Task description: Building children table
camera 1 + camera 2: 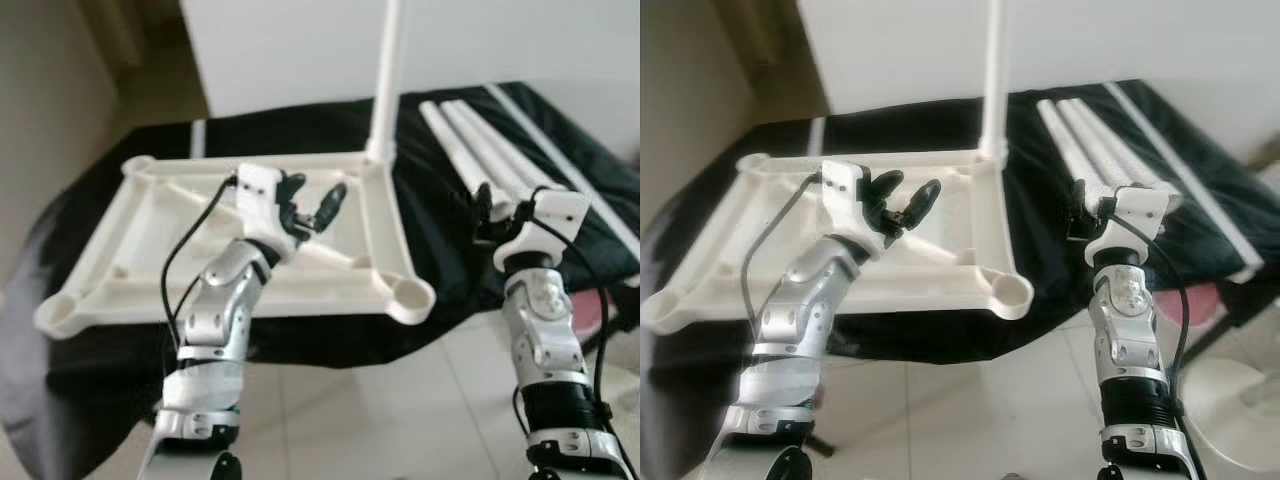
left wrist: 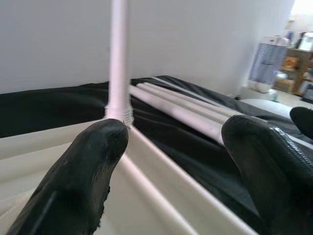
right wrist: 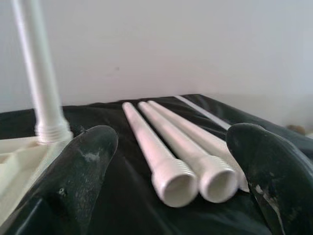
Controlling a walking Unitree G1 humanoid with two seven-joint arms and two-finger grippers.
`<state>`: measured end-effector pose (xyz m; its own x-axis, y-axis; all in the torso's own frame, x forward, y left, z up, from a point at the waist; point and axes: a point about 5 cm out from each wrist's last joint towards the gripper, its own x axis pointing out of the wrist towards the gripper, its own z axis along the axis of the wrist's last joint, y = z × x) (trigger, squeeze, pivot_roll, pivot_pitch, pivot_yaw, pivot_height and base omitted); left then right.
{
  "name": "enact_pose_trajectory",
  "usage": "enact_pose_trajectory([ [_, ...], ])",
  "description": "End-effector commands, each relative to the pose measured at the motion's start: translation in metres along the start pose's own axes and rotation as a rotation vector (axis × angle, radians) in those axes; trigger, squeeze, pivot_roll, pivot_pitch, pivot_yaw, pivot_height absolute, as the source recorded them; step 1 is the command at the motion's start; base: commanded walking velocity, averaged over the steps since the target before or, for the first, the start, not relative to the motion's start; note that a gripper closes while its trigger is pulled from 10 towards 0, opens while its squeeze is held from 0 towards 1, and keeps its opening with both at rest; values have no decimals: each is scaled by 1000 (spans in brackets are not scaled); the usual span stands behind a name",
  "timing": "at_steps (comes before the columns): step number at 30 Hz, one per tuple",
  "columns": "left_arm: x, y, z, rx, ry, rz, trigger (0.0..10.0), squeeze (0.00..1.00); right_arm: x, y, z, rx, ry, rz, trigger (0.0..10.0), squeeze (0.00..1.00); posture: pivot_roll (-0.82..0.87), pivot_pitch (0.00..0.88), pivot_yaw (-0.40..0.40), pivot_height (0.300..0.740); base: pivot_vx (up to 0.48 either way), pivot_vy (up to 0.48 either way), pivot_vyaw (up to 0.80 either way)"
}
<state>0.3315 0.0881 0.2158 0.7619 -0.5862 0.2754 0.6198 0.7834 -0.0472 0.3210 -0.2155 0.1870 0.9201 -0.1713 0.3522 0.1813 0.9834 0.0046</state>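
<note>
Right wrist view: loose table legs (image 3: pixel 181 161) lie just beyond the wide-spread right end effector (image 3: pixel 171 171).

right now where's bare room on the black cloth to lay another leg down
Bare black cloth lies between the tabletop and the loose legs, and beyond the tabletop's far edge. It is crowded by the right end effector at the legs' threaded ends.

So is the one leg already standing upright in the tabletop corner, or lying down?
Upright. The white leg rises straight from the far right corner socket of the upturned tabletop, while three loose legs lie flat on the black cloth.
</note>
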Motion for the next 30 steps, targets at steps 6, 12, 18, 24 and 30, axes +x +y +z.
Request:
enact_pose_trajectory([
  [6, -1, 3, 1, -4, -10, -3, 10000, 0, 2, 2, -1, 2, -6, 12, 10000, 0, -62, 0, 37, 740, 0, 0, -110],
  [12, -1, 3, 1, -4, -15, -9, 10000, 0, 2, 3, -1, 0, -5, 14, 10000, 0, -58, 0, 38, 740, 0, 0, 0],
  [18, -1, 2, 1, -8, -14, -16, 10000, 0, 2, 3, -1, 0, -5, 14, 10000, 0, -56, 0, 36, 740, 0, 0, 0],
  [24, -1, 2, 1, -17, -12, -20, 10000, 0, 3, 2, -3, -3, -1, 12, 10000, 0, -55, 0, 36, 740, 0, 0, 0],
  [30, -1, 2, 1, -19, -13, -26, 10000, 0, 3, 2, -4, -3, 0, 13, 10000, 0, -52, 0, 36, 740, 41, 0, 0],
])
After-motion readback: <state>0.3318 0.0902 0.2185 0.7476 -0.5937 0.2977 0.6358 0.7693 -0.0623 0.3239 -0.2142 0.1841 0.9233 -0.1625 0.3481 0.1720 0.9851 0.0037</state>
